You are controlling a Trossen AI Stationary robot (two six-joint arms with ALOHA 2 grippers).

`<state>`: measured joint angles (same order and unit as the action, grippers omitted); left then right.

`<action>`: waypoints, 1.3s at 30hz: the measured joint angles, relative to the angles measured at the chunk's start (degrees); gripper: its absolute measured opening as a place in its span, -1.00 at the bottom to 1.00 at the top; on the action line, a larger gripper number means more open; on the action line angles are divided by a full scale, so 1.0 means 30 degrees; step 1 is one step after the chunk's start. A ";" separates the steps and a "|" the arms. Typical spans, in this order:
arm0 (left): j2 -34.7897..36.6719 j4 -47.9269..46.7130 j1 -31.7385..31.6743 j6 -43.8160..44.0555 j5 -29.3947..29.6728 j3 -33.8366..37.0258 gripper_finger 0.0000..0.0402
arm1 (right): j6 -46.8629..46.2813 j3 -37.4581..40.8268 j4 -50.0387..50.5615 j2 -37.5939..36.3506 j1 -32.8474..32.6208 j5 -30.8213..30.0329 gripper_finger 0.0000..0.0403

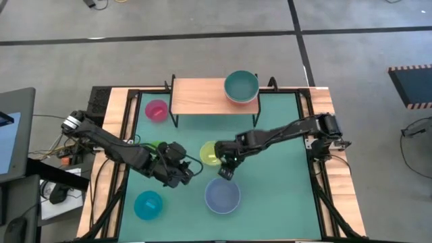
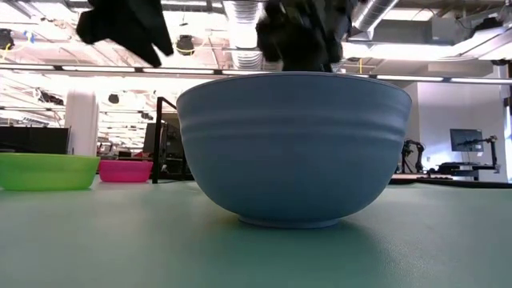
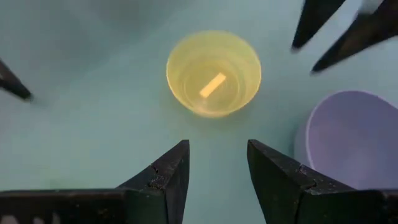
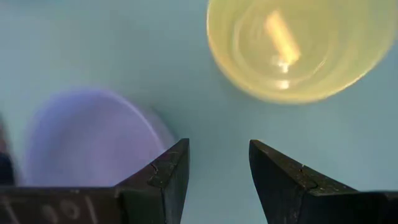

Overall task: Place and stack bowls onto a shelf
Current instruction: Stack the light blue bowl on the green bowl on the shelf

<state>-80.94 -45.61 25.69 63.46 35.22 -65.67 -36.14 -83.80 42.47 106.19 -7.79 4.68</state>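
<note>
The light-wood shelf stands at the far side and carries a dark teal bowl at its right end. On the green mat sit a pink bowl, a green bowl partly under the left arm, a yellow bowl, a cyan bowl and a pale blue bowl. My left gripper hovers open, left of the yellow bowl. My right gripper hovers open between the yellow bowl and the pale blue bowl.
The two grippers are close together near the mat's middle; the right arm's fingers show in the left wrist view. The pale blue bowl fills the low view, with the green bowl and the pink bowl behind it. Black rails border the mat.
</note>
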 joint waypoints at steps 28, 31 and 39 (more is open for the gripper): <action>0.2004 0.0014 -0.0525 -0.0343 -0.0200 -0.0007 -0.28 | -0.1949 0.0131 -0.4009 0.1962 -0.1281 -0.0319 -0.81; 0.1994 -0.0061 -0.0083 0.0502 -0.0154 -0.0007 -0.28 | -0.1132 -0.0705 -0.3669 0.1962 -0.1077 -0.0343 -0.80; 0.1994 -0.0157 0.0808 0.1736 -0.0023 -0.0007 -0.28 | 0.0709 -0.4253 -0.3232 0.1962 -0.0341 -0.1044 -0.88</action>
<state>-74.96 -46.09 28.12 68.66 35.16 -65.69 -34.01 -96.56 32.77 112.07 -8.81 1.55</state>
